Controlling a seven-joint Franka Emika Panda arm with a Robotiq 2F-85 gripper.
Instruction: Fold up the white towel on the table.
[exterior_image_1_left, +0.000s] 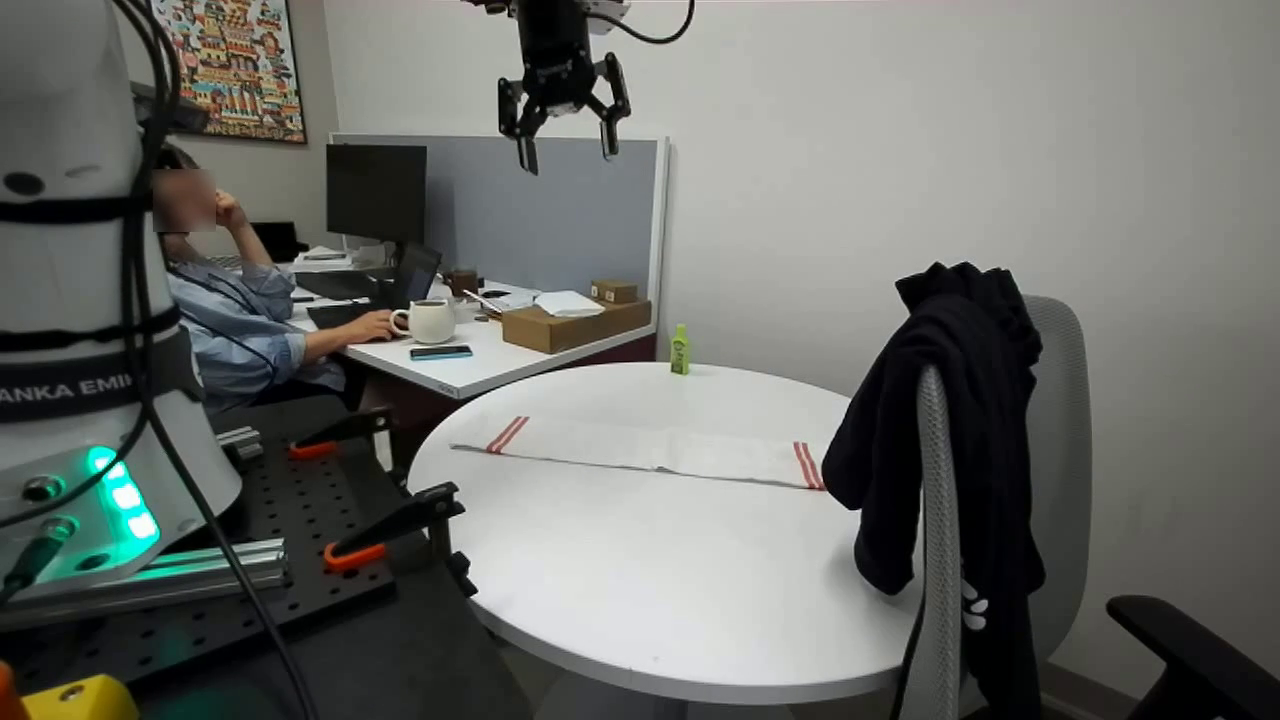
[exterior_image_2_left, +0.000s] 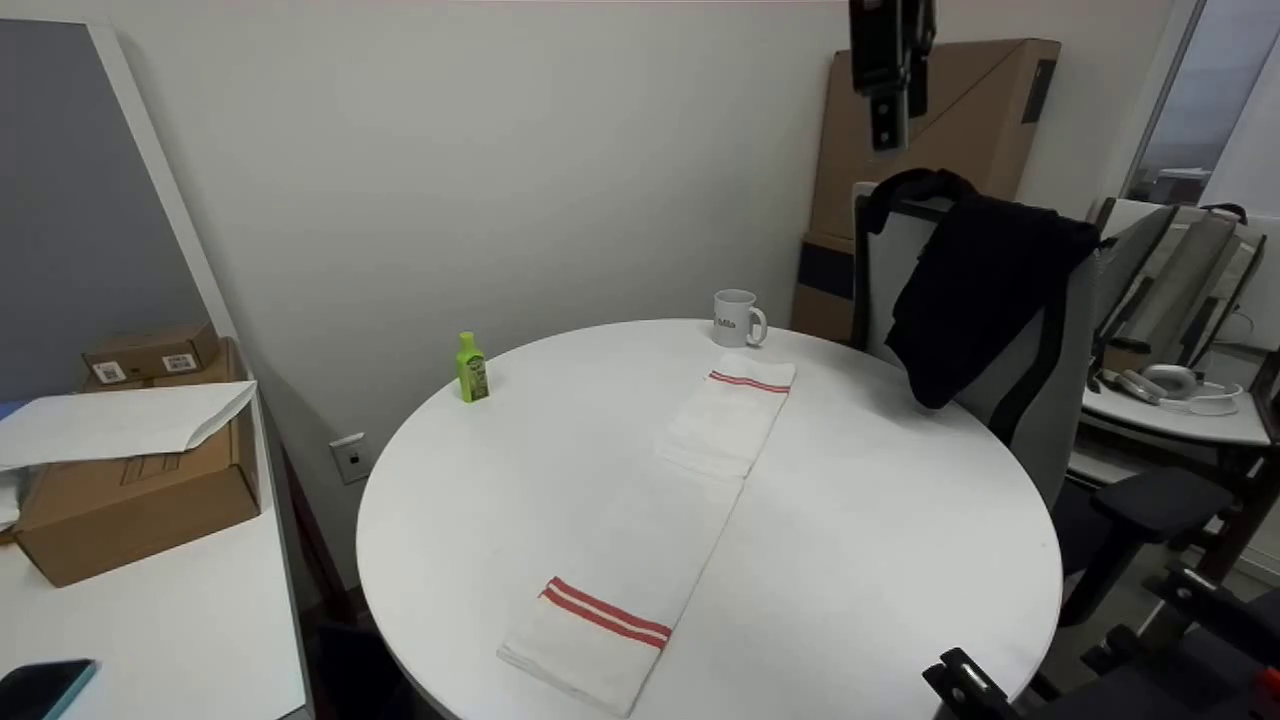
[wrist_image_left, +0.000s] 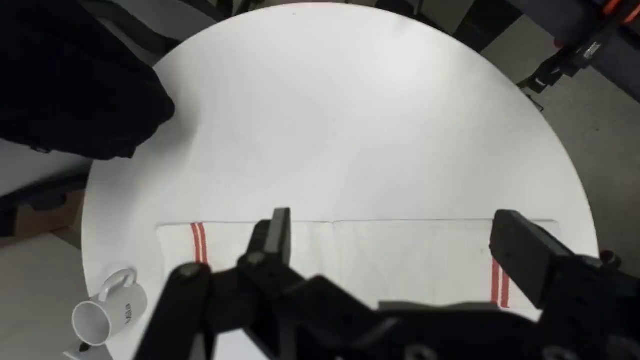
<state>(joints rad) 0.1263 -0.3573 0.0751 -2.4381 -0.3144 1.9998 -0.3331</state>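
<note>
The white towel (exterior_image_1_left: 640, 452) lies flat on the round white table (exterior_image_1_left: 650, 580) as a long narrow strip, with a pair of red stripes near each end. It also shows in an exterior view (exterior_image_2_left: 670, 530) and in the wrist view (wrist_image_left: 390, 255), where the gripper hides part of it. The table also shows in an exterior view (exterior_image_2_left: 850, 560) and in the wrist view (wrist_image_left: 320, 125). My gripper (exterior_image_1_left: 569, 162) is open and empty, high above the table and apart from the towel. Its fingers are spread wide in the wrist view (wrist_image_left: 393, 215); it also shows in an exterior view (exterior_image_2_left: 890, 130).
A green bottle (exterior_image_1_left: 680, 352) stands at the table's edge. A white mug (exterior_image_2_left: 735, 320) stands near one towel end. A black jacket (exterior_image_1_left: 960, 430) on a chair overhangs the table's rim. A desk (exterior_image_1_left: 480, 365) with boxes and a seated person is beside the table.
</note>
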